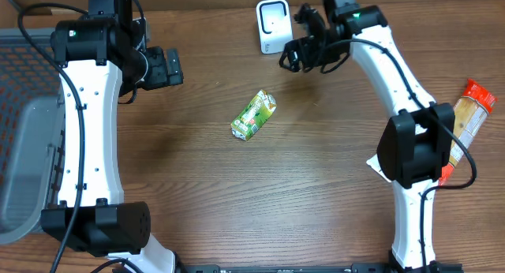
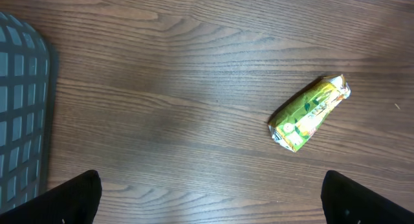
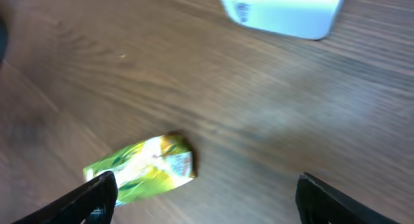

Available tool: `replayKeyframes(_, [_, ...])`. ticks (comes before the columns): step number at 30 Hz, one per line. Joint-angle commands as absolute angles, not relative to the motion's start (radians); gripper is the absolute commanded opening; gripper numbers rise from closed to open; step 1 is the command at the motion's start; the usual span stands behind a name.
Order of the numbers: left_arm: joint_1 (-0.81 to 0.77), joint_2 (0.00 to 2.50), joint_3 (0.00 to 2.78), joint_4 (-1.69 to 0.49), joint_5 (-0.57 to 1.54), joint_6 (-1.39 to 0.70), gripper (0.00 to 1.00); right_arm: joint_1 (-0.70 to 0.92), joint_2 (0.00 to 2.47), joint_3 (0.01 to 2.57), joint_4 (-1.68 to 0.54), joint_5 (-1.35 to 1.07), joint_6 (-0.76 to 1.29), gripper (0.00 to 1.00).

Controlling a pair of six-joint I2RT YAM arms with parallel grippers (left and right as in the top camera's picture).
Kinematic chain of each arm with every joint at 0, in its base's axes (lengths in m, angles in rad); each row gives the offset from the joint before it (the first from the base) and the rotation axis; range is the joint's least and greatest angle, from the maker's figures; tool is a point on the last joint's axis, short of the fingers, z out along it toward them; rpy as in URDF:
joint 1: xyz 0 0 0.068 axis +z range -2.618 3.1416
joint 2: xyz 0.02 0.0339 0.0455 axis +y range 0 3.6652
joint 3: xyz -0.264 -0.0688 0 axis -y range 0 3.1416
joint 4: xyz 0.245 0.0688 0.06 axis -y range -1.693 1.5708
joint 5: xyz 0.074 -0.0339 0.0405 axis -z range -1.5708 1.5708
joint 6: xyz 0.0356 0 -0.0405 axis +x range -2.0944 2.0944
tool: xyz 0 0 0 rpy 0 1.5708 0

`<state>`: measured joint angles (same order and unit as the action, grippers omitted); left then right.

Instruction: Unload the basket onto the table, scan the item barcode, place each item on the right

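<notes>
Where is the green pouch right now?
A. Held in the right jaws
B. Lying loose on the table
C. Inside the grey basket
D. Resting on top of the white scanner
B: the pouch lies on its side on the bare table, well apart from the scanner, with nothing gripping it.
</notes>
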<state>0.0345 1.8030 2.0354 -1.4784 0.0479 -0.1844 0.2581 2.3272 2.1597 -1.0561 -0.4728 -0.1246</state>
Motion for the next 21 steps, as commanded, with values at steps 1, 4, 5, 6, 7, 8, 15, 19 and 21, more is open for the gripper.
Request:
replayKeyframes(1, [0.039, 1.813, 2.035, -1.480, 0.047, -0.195, 1.00, 0.303, 2.369, 2.116, -1.011, -0.575, -0.149, 0.85])
replayKeyframes(4, [0.039, 1.813, 2.036, -1.480, 0.048, -0.195, 1.00, 0.336, 2.389, 2.078, -0.929, -0.579, -0.171, 0.83])
replayKeyframes(5, [0.039, 1.813, 2.035, -1.480, 0.047, -0.195, 1.00, 0.348, 2.392, 2.067, -0.903, -0.579, -0.183, 0.83])
replayKeyframes(6, [0.039, 1.813, 2.035, -1.480, 0.048, -0.195, 0.99, 0.361, 2.395, 2.054, -0.875, -0.579, -0.192, 0.83])
replayKeyframes(7, [0.039, 1.813, 2.035, -1.480, 0.048, -0.195, 1.00, 0.376, 2.398, 2.042, -0.844, -0.578, -0.192, 0.83])
replayKeyframes(8, [0.039, 1.813, 2.035, -1.480, 0.047, -0.195, 1.00, 0.392, 2.399, 2.029, -0.812, -0.578, -0.192, 0.83])
replayKeyframes(15, [0.039, 1.813, 2.036, -1.480, 0.047, -0.195, 1.00, 0.463, 2.400, 1.995, -0.773, -0.480, -0.179, 0.82])
replayKeyframes(19, [0.039, 1.813, 2.036, -1.480, 0.048, -0.195, 1.00, 0.458, 2.400, 1.996, -0.921, -0.422, -0.157, 0.79])
replayKeyframes(21, [0.039, 1.813, 2.036, -1.480, 0.048, -0.195, 1.00, 0.443, 2.400, 2.000, -1.018, -0.403, -0.157, 0.77])
